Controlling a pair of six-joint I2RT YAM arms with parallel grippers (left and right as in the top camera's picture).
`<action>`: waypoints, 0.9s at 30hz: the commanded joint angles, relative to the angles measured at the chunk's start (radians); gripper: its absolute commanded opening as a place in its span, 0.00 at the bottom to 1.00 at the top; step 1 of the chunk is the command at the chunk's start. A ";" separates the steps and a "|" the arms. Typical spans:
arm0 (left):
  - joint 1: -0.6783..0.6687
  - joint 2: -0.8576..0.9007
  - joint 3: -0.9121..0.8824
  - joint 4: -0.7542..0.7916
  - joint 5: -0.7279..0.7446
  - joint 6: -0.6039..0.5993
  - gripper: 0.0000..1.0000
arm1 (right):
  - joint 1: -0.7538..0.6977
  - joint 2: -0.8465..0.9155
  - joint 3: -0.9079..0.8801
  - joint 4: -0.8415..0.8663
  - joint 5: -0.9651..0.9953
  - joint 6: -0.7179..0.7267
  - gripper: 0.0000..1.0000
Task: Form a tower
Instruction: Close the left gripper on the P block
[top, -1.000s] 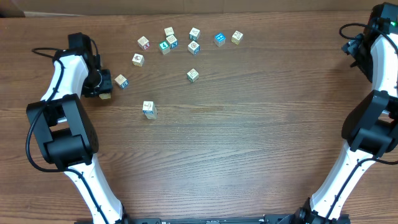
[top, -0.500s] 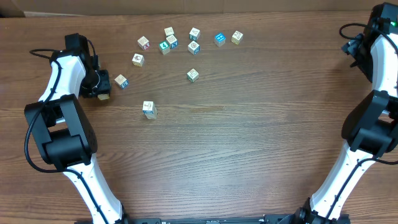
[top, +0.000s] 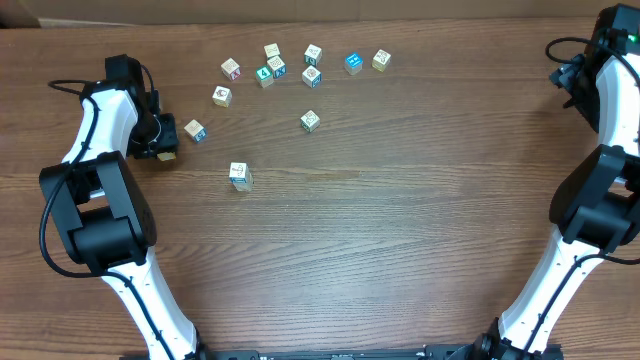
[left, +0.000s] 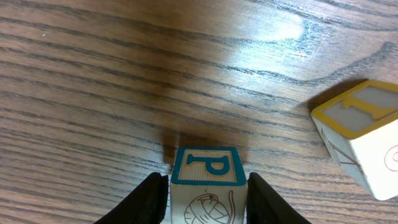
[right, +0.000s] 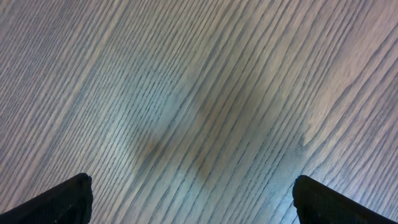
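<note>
Brown wood-grain tabletop (top: 400, 250) is filling every view, matte with a soft glare. You are looking at the tower (top: 239, 176), a short one-cube-wide stack of pale wooden cubes. It is cream on top with a blue-teal face below, and it is standing alone.

Left of the tower and a little beyond it, your left gripper (top: 158, 140) is pinching a P cube (left: 207, 180), its dark jaws narrowed flat against two sides. One face of the cube is showing a blue-bordered letter P, another a line drawing.

Over the last second this arm has been shifting a touch away from the tower and then settling, with the cube hardly moving. That is suggesting the grip is secure, while the carry to the tower is not yet beginning.

Between the held cube and the tower, a yellow-edged cube (left: 364, 134) is resting apart from both. Beyond the tower, loose cubes (top: 311, 76) are lying scattered, sharp-cornered with printed faces. Far right of the tower, your right gripper (right: 193, 202) is hanging spread wide over bare wood, holding nothing.
</note>
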 joint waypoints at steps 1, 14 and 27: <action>-0.001 -0.005 0.013 0.000 0.023 0.018 0.37 | 0.001 0.007 0.015 0.003 0.014 0.000 1.00; -0.001 -0.005 0.052 -0.032 0.023 0.014 0.40 | 0.001 0.007 0.015 0.003 0.014 0.000 1.00; -0.001 -0.005 0.065 -0.058 0.023 0.014 0.39 | 0.001 0.007 0.015 0.003 0.014 0.000 1.00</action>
